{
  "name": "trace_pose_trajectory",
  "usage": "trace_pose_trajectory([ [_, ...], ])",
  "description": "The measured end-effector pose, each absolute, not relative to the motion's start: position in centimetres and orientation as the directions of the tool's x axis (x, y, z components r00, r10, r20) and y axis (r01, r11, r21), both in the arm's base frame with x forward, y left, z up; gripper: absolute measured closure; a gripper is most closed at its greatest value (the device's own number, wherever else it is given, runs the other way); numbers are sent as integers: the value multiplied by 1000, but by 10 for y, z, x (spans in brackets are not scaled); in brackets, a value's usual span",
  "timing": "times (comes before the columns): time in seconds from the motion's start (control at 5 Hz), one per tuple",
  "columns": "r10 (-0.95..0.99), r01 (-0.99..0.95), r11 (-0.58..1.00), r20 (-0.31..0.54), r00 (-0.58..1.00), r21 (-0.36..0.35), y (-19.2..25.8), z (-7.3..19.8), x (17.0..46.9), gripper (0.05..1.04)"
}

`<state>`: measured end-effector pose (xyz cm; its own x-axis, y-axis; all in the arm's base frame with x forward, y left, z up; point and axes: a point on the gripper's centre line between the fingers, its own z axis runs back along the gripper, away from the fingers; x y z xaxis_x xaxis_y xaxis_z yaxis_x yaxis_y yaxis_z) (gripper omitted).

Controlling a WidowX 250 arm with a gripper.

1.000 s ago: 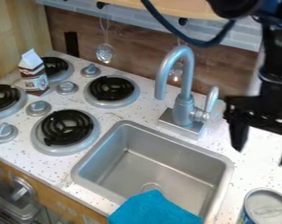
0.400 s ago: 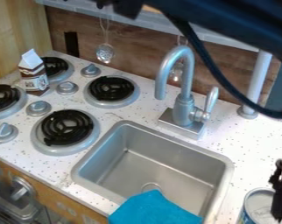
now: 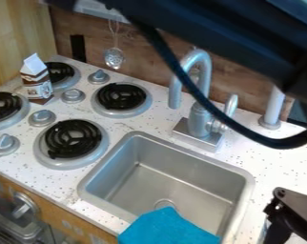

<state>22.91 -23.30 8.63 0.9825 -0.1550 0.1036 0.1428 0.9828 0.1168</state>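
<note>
The can [image 3: 265,232] stands on the tabletop [image 3: 130,126] at the lower right, beside the sink's right side; only a narrow strip of it can be made out. The tool [image 3: 287,222] is at the lower right edge, in front of the can along the line of sight. It cannot be told whether the tool is open, closed or gripping the can, nor whether the two touch. The can's position to the side of the basin presumably gives it flat support.

The arm [image 3: 245,43] crosses the upper right, above the tabletop. Its cable [image 3: 200,100] hangs in a loose loop in front of the faucet [image 3: 197,119]; the slack probably allows the joints to turn without strain.

The sink [image 3: 181,162] is set into the tabletop. The faucet is mounted behind it, spout curved to the left. A blue cloth [image 3: 162,228] lies over the front edge, where it is within easy reach.

To the left are four burners [image 3: 121,96], with knobs [image 3: 73,96] set among them, each likely near the burner it serves. The carton [image 3: 35,81] stands upright between the two farther-left burners, its flat base keeping it steady. A slotted spoon [image 3: 114,57] hangs against the back wall, clear of the tabletop.
</note>
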Motion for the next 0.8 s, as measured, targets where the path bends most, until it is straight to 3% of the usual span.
trace_pose_trajectory([
  [0.4, -150, 135, 984, 133, 980, 116, -234, 56, 233, 85],
  [0.8, -179, 163, 983, 237, 955, 84, -236, 29, 239, 85],
])
